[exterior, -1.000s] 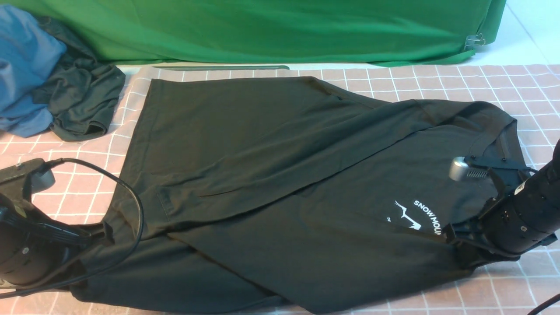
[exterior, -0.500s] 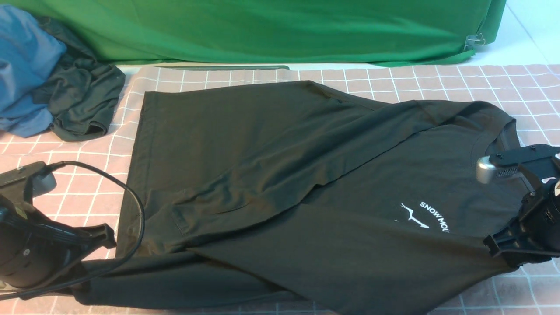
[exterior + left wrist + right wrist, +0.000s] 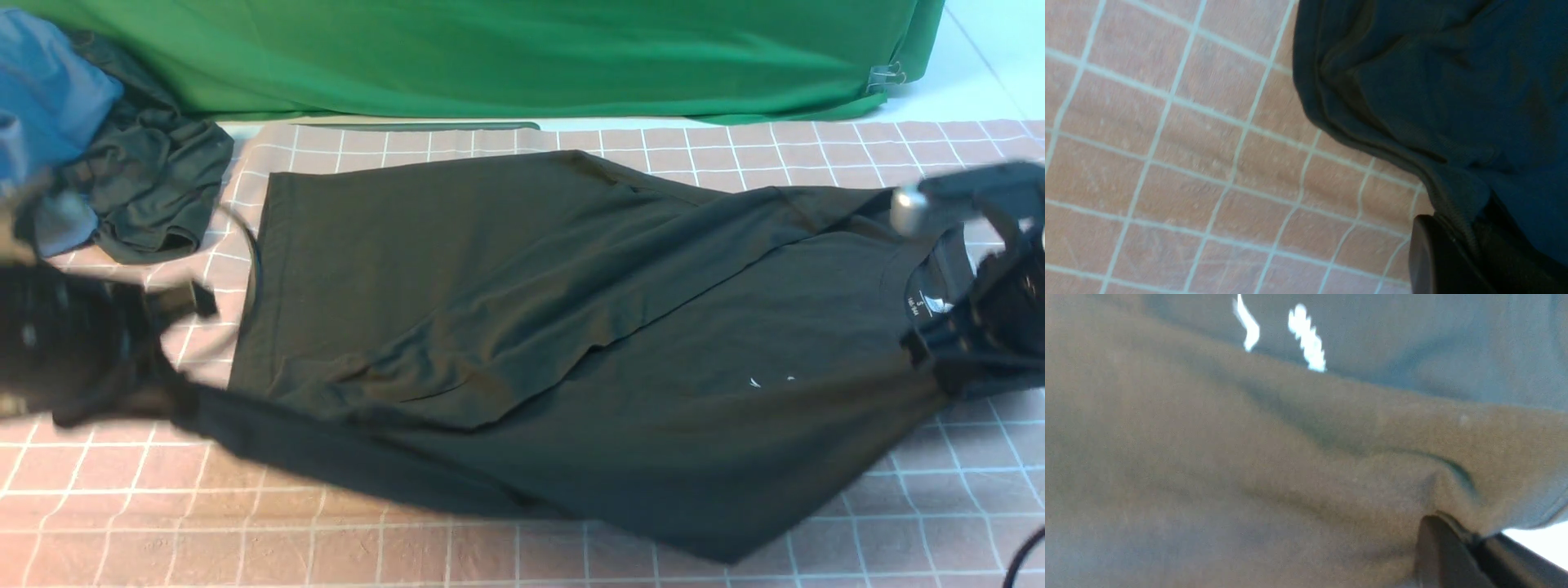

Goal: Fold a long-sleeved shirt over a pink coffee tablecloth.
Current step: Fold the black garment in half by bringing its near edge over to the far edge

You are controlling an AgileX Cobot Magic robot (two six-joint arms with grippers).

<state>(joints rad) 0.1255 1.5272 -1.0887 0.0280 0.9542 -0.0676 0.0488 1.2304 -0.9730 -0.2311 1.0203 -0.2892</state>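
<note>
Partly folded, the black long-sleeved shirt (image 3: 490, 286) shows its logo (image 3: 755, 381) nearly hidden.

- The long-sleeved shirt (image 3: 522, 327) lies across the middle of the pink coffee tablecloth (image 3: 326, 539), with its collar toward 3 o'clock, its hem toward 9 o'clock, and a sleeve folded over the body.
- A white neck label (image 3: 927, 304) shows inside the collar.
- The left gripper (image 3: 181, 404), blurred at 8 o'clock, is clamped on the near hem corner.
- The right gripper (image 3: 931, 363), at 3 o'clock, pinches the near shoulder.
- A green cloth (image 3: 522, 57) hangs at 12 o'clock.
- A blue garment (image 3: 41, 90) and a dark garment (image 3: 155, 188) are heaped together at 10 o'clock.
</note>
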